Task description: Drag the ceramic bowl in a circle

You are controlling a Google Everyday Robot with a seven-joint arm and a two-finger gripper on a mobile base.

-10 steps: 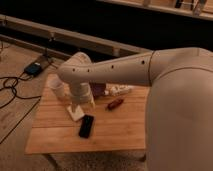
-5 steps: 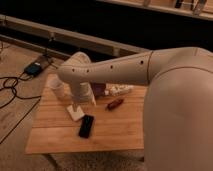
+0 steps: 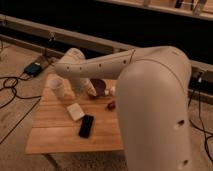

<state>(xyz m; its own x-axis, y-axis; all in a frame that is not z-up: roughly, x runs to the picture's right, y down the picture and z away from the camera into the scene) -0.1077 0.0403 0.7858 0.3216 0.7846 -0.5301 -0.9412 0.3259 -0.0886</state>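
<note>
Gripper [image 3: 93, 91] overlaps the bowl [image 3: 103, 85] on the desk [image 3: 55, 135] in the view. Can't tell if the jaws are pinching it. I'd guess the circle's mostly still to do.

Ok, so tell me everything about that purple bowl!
The bowl is small, round and dark maroon-purple with a lighter rim, and looks ceramic. It sits upright near the far edge of the table, to the right of the cup in the view. Can't tell if the gripper is pinching its rim, and the arm hides part of the bowl.
</note>
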